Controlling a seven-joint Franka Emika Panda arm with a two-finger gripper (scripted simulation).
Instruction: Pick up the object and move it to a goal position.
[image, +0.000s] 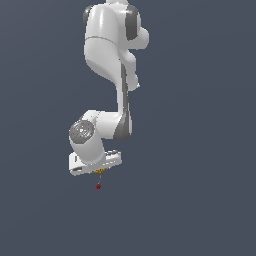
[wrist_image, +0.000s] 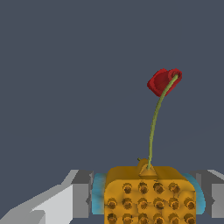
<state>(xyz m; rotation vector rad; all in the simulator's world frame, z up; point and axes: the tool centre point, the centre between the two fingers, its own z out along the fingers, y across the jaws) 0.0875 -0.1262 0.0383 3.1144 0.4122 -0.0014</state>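
Bumpy matt orange block (wrist_image: 148, 194); glossy white arm (image: 107, 45).

Pincer (image: 99, 170): at the arm's lower end, pointing down.
Object (image: 99, 171): between the pincer's fingers (wrist_image: 81, 194), touching both.
Stem (wrist_image: 154, 122): rising from the object to the red piece.
Red piece (image: 98, 186): just below the object, apart from the pincer.

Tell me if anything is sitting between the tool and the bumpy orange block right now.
Yes, something teal at each side. In the wrist view the orange block sits between the tool's fingers, with teal showing at both its sides. A thin green stem rises from the block to a red piece, away from the fingers.
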